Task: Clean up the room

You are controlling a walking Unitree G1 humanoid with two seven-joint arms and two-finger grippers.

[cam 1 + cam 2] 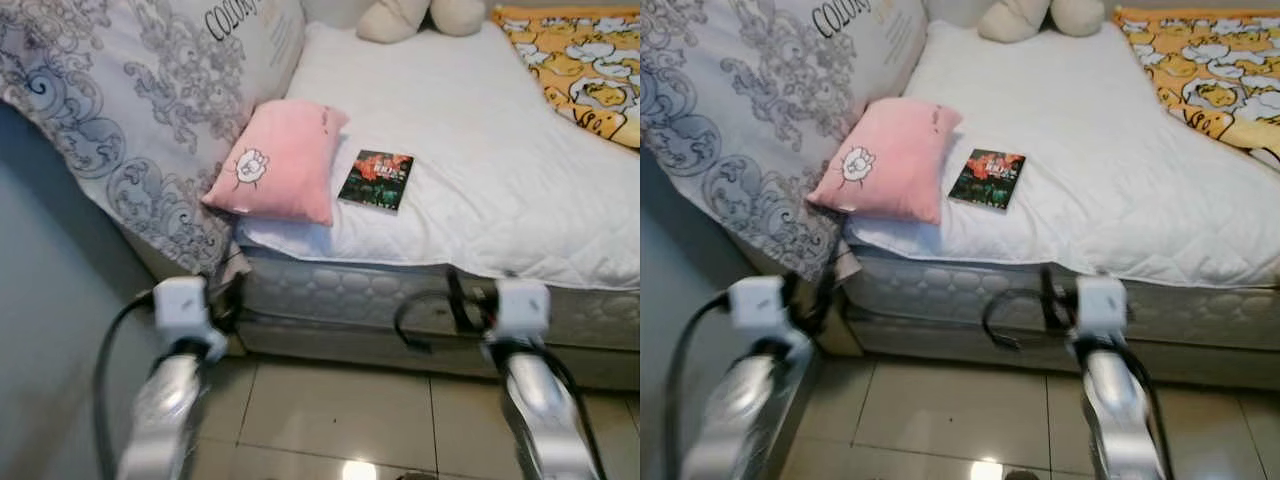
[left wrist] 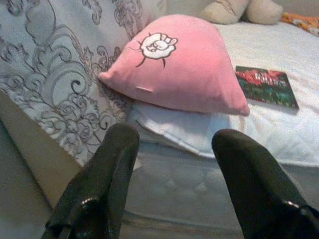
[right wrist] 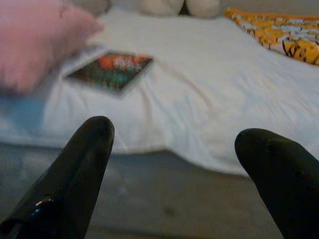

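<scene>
Robot stood at the bed's (image 1: 480, 150) side edge, both arms raised in front, low by the mattress side, over the tiled floor (image 1: 330, 410). Left tool (image 2: 172, 164) had its fingers apart and held nothing; it pointed at the pink pillow (image 1: 283, 160), which lay on the near left corner of the bed against a big patterned pillow (image 1: 140, 90). Right tool (image 3: 174, 164) was also spread and empty, aimed at the white cover right of the book (image 1: 376, 179). The book lay flat on the cover just beside the pillow's right edge, close to touching it, cannot tell if it did, near the bed's front edge. Its long axis ran roughly away from the robot, slightly tilted. It sat ahead and up from both tools, between the arms in the head views, somewhat closer to the right arm; from the right tool it lay forward and to the left. A plush toy (image 1: 420, 15) and an orange blanket (image 1: 580, 60) were at the far end of the bed. Likely next pick was the book or pillow; either tool would need to rise above mattress level and reach forward over the edge.
</scene>
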